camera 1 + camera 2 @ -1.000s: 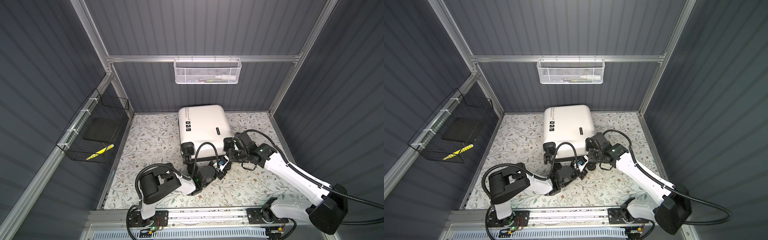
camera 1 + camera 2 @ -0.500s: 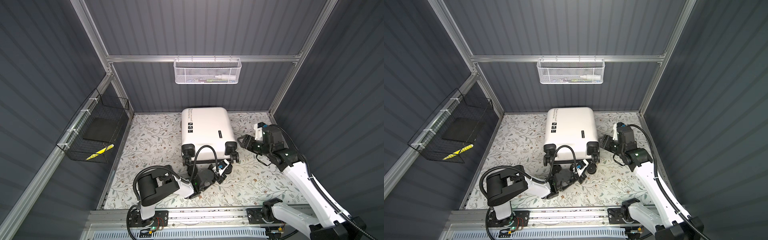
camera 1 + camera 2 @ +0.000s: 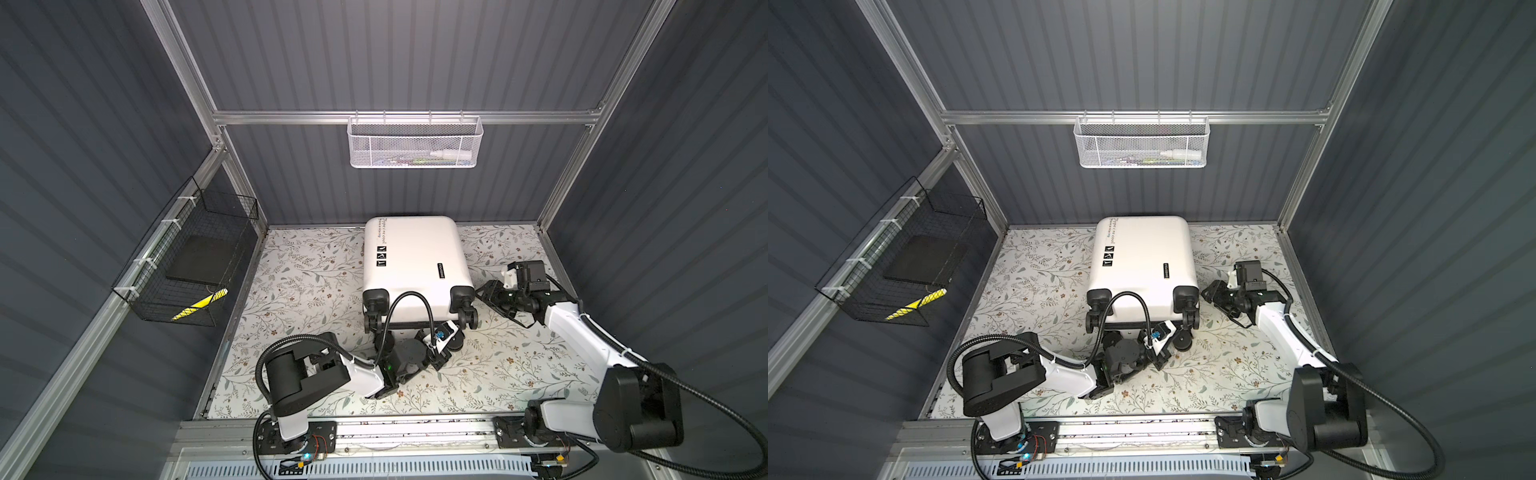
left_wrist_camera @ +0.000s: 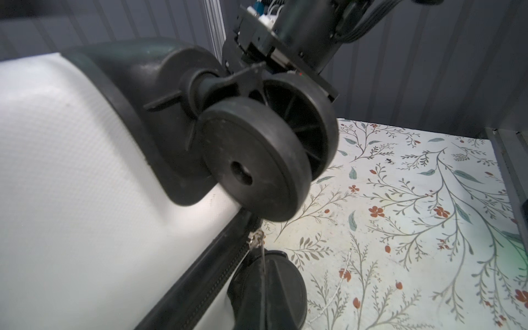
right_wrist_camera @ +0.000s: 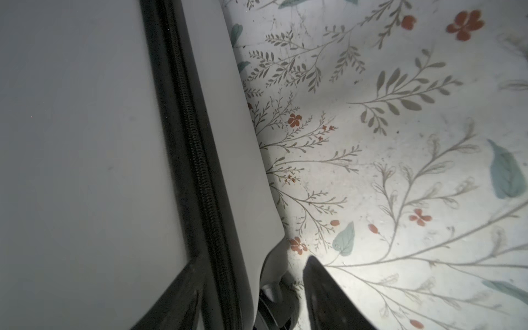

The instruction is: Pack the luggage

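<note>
The luggage (image 3: 413, 257) (image 3: 1142, 257) is a white hard-shell suitcase, closed and lying flat on the floral table, black wheels toward the front. My left gripper (image 3: 444, 349) (image 3: 1167, 347) sits low at its front edge by the right-hand wheels. In the left wrist view this gripper (image 4: 264, 288) is shut on the thin metal zipper pull (image 4: 256, 238) below a black wheel (image 4: 251, 171). My right gripper (image 3: 494, 301) (image 3: 1221, 301) hangs beside the suitcase's right side near the wheel. In the right wrist view it (image 5: 257, 300) is open, its fingers either side of the shell's (image 5: 71, 143) zipped edge.
A white mesh basket (image 3: 415, 145) holding a small white bottle hangs on the back wall. A black wire basket (image 3: 187, 266) on the left wall holds a dark flat item and a yellow-black one. Aluminium posts frame the table; the arms' base rail (image 3: 415, 432) runs along the front.
My right arm has swung from the suitcase's front wheels out to its right side. The suitcase has turned straighter. The left gripper has stayed shut at the front edge.
</note>
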`<action>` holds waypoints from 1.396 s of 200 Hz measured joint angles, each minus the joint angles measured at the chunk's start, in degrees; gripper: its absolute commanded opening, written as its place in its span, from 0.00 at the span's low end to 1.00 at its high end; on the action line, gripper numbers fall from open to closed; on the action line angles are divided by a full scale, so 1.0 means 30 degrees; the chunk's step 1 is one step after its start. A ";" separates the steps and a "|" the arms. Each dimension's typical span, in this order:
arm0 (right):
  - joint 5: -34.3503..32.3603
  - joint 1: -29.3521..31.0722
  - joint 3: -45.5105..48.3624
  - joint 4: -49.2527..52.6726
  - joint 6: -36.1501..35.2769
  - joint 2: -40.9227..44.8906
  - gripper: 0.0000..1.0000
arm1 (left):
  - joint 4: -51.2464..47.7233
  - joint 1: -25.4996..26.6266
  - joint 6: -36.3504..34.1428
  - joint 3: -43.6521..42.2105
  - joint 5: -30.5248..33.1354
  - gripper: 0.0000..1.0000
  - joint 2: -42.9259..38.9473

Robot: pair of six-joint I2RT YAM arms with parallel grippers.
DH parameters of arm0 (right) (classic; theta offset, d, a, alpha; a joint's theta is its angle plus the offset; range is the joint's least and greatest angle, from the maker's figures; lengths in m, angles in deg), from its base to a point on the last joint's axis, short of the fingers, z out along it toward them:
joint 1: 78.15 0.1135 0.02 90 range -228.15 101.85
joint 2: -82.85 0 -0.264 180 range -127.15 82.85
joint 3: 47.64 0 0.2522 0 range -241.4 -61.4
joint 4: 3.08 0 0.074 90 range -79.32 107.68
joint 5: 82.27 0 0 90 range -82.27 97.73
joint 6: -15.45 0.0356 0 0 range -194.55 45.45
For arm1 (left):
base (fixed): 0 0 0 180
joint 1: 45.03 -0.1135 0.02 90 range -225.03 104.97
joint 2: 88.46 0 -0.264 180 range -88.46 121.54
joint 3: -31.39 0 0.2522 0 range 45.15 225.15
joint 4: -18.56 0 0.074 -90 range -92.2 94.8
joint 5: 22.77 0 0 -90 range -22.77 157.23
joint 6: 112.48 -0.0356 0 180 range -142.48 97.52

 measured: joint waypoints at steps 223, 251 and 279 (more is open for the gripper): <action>-0.1821 0.5763 0.3315 -0.6870 0.4823 -0.2484 0.42 | 0.1690 -0.0015 0.0627 -0.1428 0.1239 0.00 0.0044; -0.1749 0.5829 0.3257 -0.6492 0.4692 -0.2222 0.52 | 0.2018 -0.0007 0.0699 -0.1931 0.1217 0.15 -0.0182; -0.1115 0.5785 0.3169 -0.5727 0.4189 -0.1195 0.61 | 0.1479 0.0481 0.0794 -0.3031 0.0583 0.25 -0.1545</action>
